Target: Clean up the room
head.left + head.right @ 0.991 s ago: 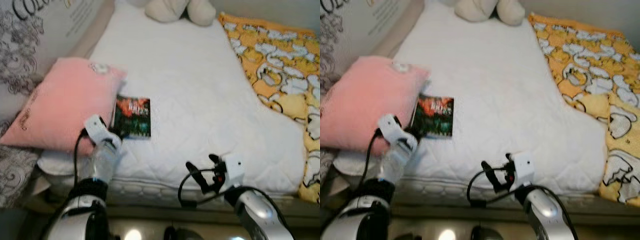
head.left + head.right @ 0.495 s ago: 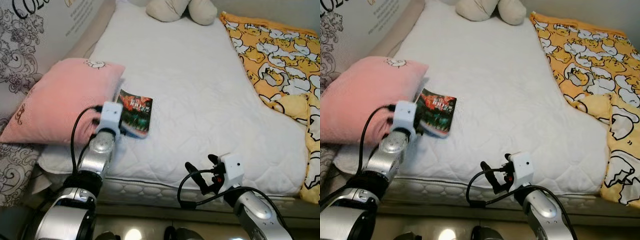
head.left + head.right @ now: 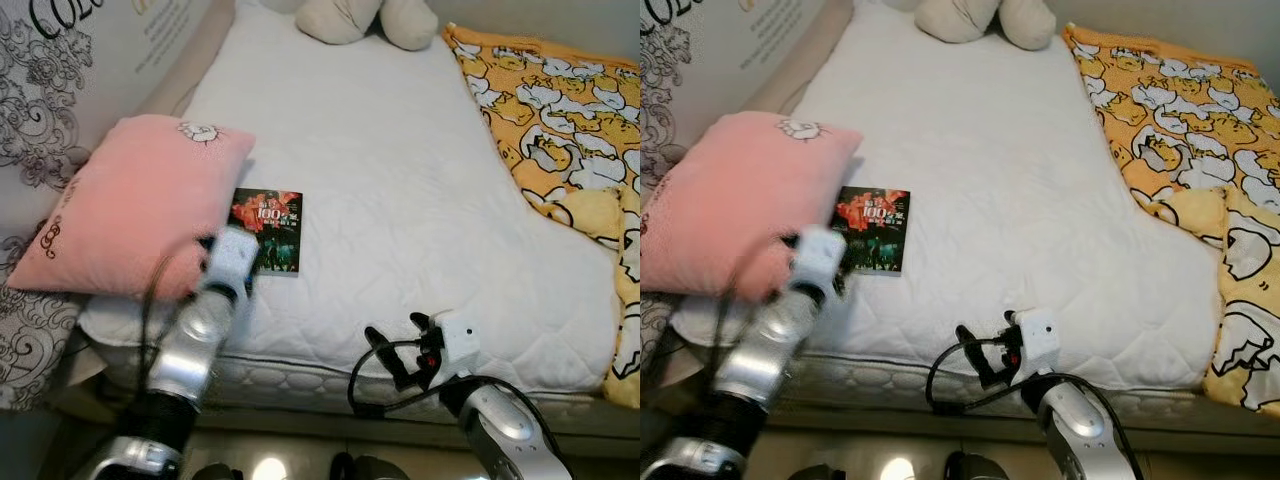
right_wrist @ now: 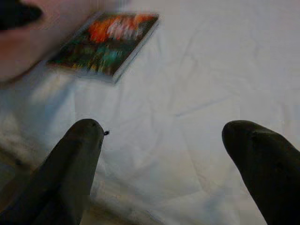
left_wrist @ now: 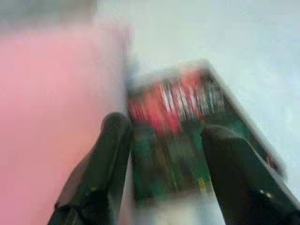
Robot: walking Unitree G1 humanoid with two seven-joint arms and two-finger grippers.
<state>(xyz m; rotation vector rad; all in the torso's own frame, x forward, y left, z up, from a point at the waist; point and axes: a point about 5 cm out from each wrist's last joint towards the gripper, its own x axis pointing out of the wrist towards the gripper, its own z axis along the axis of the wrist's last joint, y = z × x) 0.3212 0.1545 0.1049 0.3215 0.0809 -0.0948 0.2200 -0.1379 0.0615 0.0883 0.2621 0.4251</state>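
A small book with a red and green cover lies flat on the white mattress, right beside a pink pillow. My left gripper is blurred and sits at the book's near left corner. In the left wrist view its two black fingers stand open, with the book between and just beyond their tips. My right gripper hovers open over the mattress's near edge with nothing in it. The right wrist view shows the book well ahead of that gripper.
A cream stuffed toy sits at the far end of the bed. A yellow duck-print blanket covers the right side. A patterned grey and white wall panel rises on the left behind the pillow.
Half a second ago the book was tilted up at my left gripper; now it lies flat and the left arm has risen slightly and turned, its gripper still by the book. The right arm barely moved.
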